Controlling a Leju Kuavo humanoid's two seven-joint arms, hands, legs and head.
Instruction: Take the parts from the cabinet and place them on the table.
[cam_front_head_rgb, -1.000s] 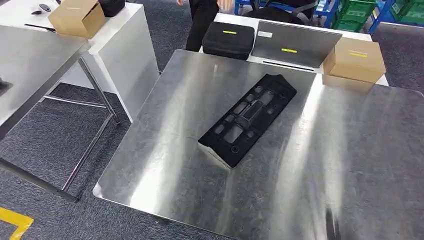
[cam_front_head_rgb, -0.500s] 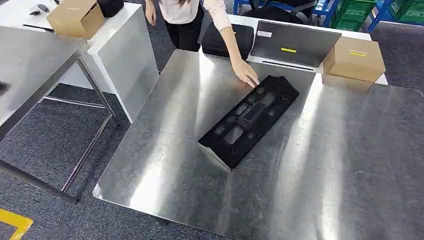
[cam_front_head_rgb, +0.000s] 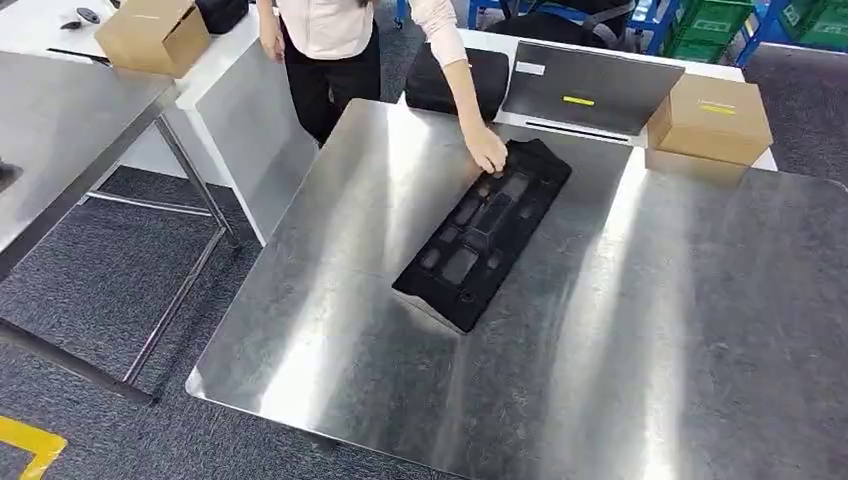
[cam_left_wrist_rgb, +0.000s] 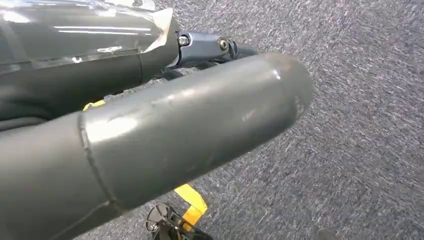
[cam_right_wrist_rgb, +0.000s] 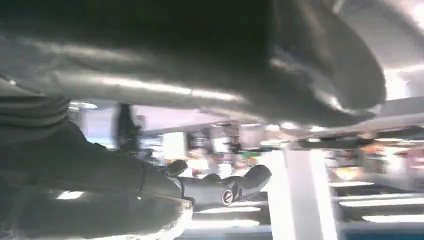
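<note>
Fingers (cam_right_wrist_rgb: 250, 182) of right hand (cam_right_wrist_rgb: 220, 192) open, empty; left's unclear; black part (cam_front_head_rgb: 485, 232) lies diagonal, near-left to far-right.

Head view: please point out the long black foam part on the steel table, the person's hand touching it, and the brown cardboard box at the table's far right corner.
long black foam part (cam_front_head_rgb: 478, 240), head view, its recessed middle.
person's hand (cam_front_head_rgb: 487, 152), head view, back of the hand.
brown cardboard box (cam_front_head_rgb: 708, 117), head view, its top face.

Grey carpet (cam_front_head_rgb: 90, 290); steel table (cam_front_head_rgb: 700, 330); white counter (cam_front_head_rgb: 250, 90)
</note>
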